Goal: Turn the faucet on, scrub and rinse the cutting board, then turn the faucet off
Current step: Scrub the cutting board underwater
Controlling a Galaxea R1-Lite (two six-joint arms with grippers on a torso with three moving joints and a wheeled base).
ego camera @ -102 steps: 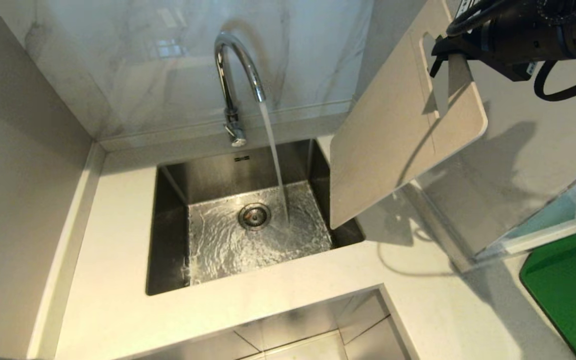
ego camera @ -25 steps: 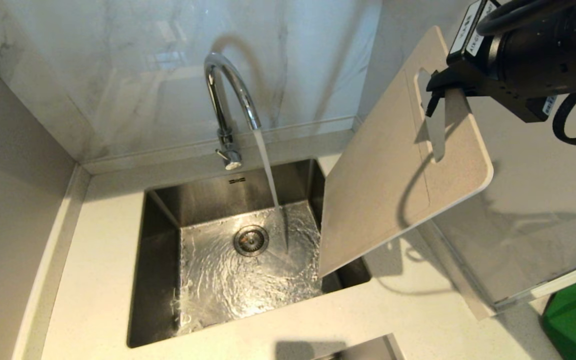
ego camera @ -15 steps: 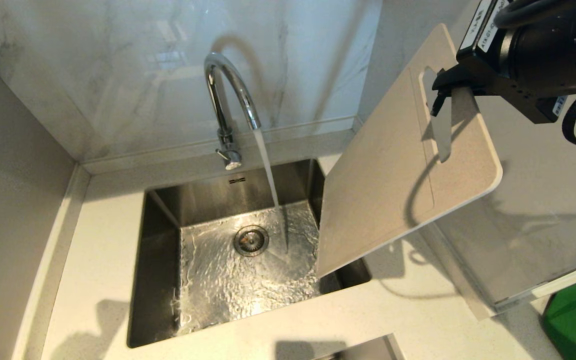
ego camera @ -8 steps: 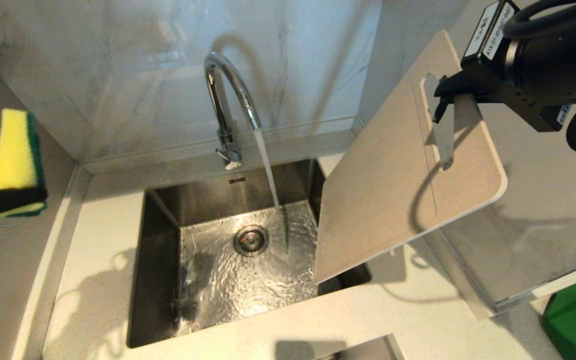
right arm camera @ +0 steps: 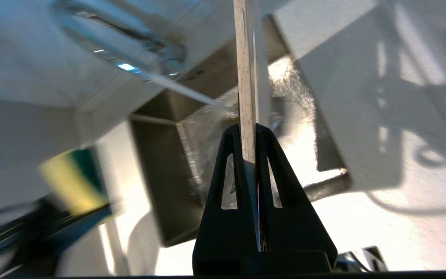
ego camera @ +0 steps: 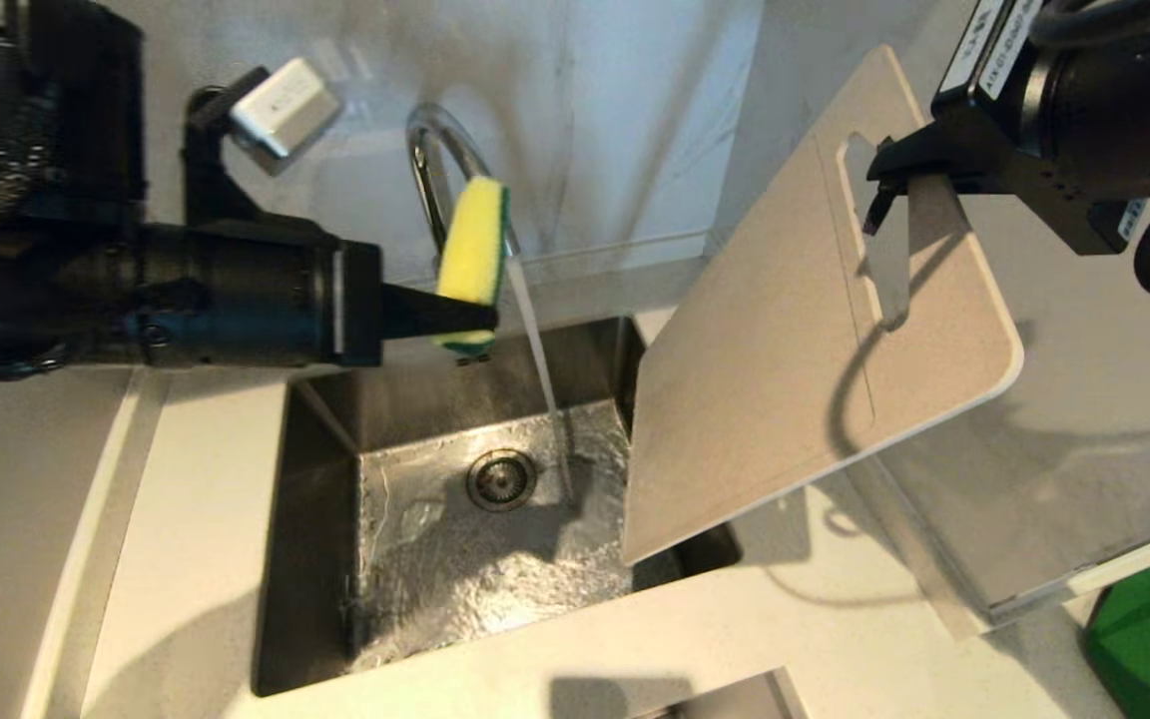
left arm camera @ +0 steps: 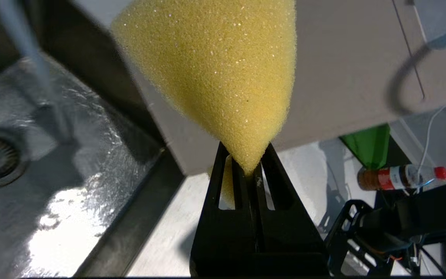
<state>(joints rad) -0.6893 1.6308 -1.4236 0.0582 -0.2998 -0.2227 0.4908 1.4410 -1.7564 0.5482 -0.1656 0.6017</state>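
Your tabletop point(ego camera: 186, 559) sink point(ego camera: 315, 559) has water running from the faucet point(ego camera: 425, 150); your right hand point(ego camera: 879, 195) grips the cutting board point(ego camera: 785, 340), tilted over the sink's right edge, your left hand point(ego camera: 465, 315) pinches the sponge point(ego camera: 473, 250) beside the stream. Scrubbing comes next: press sponge to board.

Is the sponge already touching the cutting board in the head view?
No, the sponge, shut in the left gripper, sits by the faucet, clearly apart from the cutting board.
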